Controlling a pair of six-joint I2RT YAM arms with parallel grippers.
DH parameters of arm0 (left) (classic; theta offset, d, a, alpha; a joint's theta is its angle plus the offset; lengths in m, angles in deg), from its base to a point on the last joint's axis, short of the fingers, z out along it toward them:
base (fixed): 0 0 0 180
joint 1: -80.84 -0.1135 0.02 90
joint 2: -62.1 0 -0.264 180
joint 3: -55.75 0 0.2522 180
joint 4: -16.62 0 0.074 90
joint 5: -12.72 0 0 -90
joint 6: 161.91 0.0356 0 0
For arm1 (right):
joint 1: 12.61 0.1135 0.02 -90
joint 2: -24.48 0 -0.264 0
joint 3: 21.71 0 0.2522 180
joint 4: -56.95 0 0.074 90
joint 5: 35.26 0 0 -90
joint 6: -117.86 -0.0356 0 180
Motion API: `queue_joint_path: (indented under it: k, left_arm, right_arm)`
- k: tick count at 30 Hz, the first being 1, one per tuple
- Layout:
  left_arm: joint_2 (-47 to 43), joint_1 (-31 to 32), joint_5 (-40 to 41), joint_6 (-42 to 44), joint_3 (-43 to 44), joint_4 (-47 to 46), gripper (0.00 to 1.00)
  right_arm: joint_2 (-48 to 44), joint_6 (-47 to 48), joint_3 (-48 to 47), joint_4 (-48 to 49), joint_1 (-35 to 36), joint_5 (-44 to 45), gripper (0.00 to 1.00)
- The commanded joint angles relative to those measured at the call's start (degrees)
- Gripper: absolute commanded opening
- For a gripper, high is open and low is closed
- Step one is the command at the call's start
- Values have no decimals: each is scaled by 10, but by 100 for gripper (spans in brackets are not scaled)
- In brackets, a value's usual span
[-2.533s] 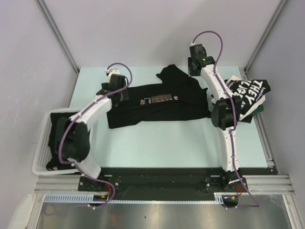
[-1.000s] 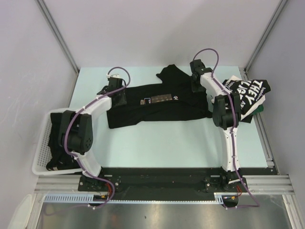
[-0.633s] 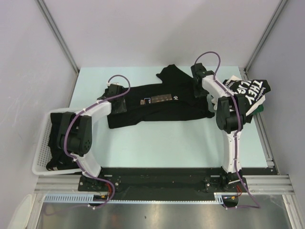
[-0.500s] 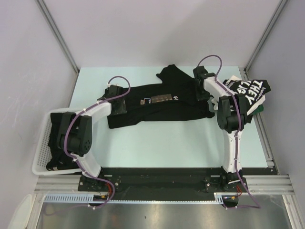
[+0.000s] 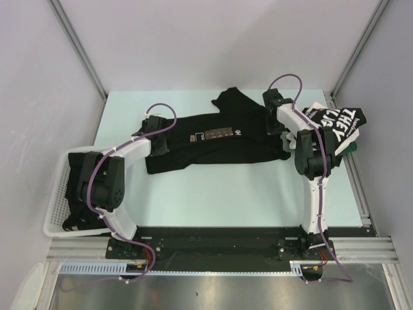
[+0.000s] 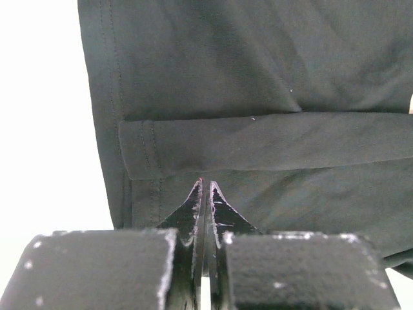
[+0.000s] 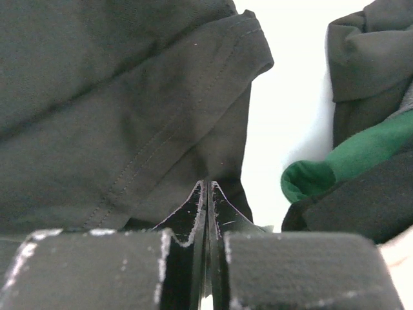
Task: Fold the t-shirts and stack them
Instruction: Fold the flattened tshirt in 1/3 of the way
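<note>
Both claws have come down onto the black t-shirt (image 5: 213, 139) since the earlier overhead picture, where they hung above its ends.

From overhead, this shirt lies spread across the table (image 5: 213, 194). The left claw (image 5: 157, 147) is at its left end and the right claw (image 5: 276, 128) at its right end. One white basket (image 5: 55, 206) at the left edge holds dark clothes (image 5: 76, 163), too bunched to count. One lettered t-shirt (image 5: 335, 123) lies crumpled at the right, over a green cloth (image 5: 352, 148).

At the left wrist, the claw (image 6: 206, 187) is pressed together, tips on the black shirt (image 6: 258, 84) by a folded hem.

At the right wrist, the claw (image 7: 207, 187) is likewise together on the shirt's (image 7: 116, 97) edge, beside the green cloth (image 7: 348, 158). Whether either pinches fabric I cannot tell.
</note>
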Motion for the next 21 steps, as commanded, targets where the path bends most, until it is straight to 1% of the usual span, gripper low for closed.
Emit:
queue_joint_path:
  k: [1,5,9,14,21]
  left_arm:
    - [-18,1,7,-6,10,-14,0]
    - [16,1,8,-18,22,-1,0]
    - [64,1,24,-39,47,39,0]
    - [71,1,28,-52,36,27,0]
    - [79,0,10,-73,36,42,0]
  right_arm:
    - [-16,-3,-12,10,4,-6,0]
    - [7,-6,-4,13,4,-10,0]
    - [31,-10,-4,16,6,-5,0]
    - [54,-16,2,16,5,-5,0]
    - [39,-32,29,1,6,-26,0]
